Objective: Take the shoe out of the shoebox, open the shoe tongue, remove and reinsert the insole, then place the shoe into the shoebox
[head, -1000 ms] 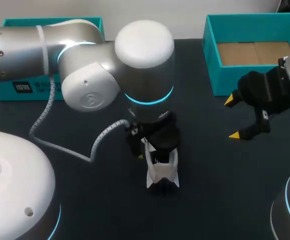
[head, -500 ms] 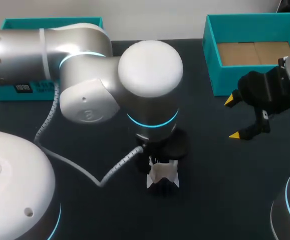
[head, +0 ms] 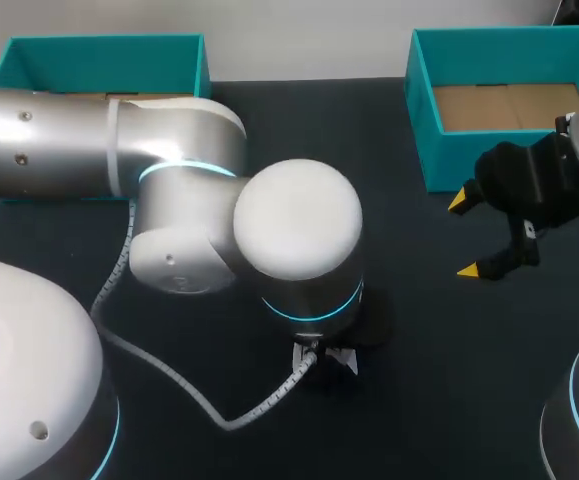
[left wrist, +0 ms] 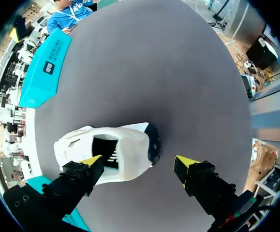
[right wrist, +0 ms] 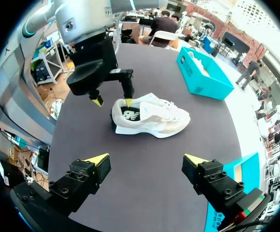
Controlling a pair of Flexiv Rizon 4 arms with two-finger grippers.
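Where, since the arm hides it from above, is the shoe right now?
The shoe sits on the table near its middle, directly under the left gripper, with the right gripper farther off to the right.

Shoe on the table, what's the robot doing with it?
The white shoe stands on its sole on the dark table, out of the teal shoebox. The left gripper hangs open over the heel end, with one yellow tip right at the rim of the shoe's opening and the other out past the heel. It is not gripping the shoe. The right gripper is open and empty, off to the side.
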